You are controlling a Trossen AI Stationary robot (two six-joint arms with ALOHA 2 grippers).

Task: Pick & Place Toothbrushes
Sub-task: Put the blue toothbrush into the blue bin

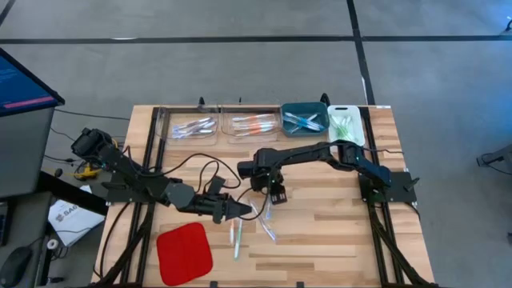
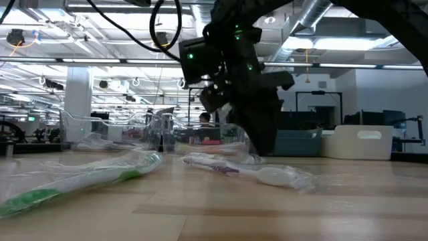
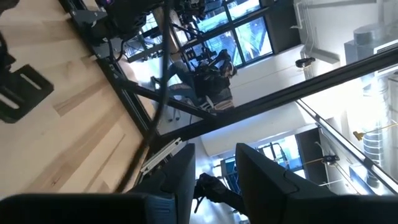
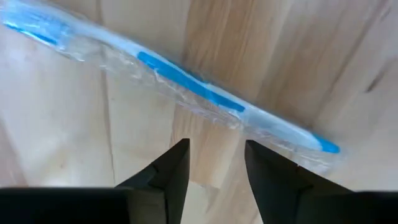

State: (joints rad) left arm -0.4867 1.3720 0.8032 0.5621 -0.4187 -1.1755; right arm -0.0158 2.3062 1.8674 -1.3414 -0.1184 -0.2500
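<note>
Toothbrushes loose on pale wood-plank table, right hand open above blue one, left hand open, open-plan room behind.

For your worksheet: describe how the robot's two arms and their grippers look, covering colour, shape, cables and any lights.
Both arms are black and jointed, mounted on black bases at the wooden table's sides. Loose black cables loop along the left arm. The right gripper has two dark, flat, tapering fingers with a gap between; the left gripper looks alike. Small green lights glow on the right arm's wrist.
</note>
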